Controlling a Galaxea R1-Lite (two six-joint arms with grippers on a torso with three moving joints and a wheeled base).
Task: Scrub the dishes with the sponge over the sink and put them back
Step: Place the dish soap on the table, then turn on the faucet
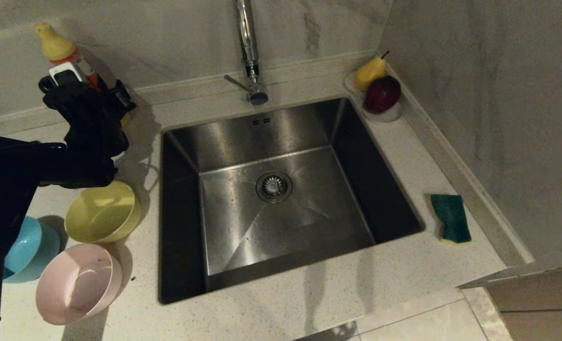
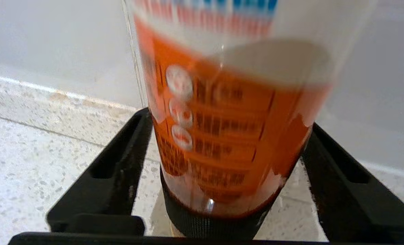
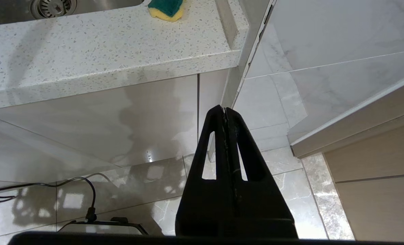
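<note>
Speckled pale stone countertop (image 1: 309,293) surrounds the large square stainless steel sink (image 1: 281,194), backed by marbled wall tiles, in the head view. Behind the sink stands a tall chrome tap (image 1: 249,52); at its far right corner a small white dish (image 1: 385,115) holds a yellow pear (image 1: 370,72) and a dark red apple (image 1: 382,94). Right of the sink lies the rectangular green-faced yellow sponge (image 1: 450,218). Left of the sink sit three round plastic bowls: yellow bowl (image 1: 102,211), light blue bowl (image 1: 27,248), pale pink smeared bowl (image 1: 77,283). Beyond them, at the sink's far left, the left gripper (image 1: 89,102) is at an orange bottle with a yellow cap (image 1: 56,47). The left wrist view shows its black fingers (image 2: 117,163) spread apart on either side of the orange-labelled bottle, with gaps between; the bottle stands on the counter. The right wrist view shows the right gripper (image 3: 225,110) pressed together, parked below the counter edge over glossy floor tiles (image 3: 147,183), the sponge above.
</note>
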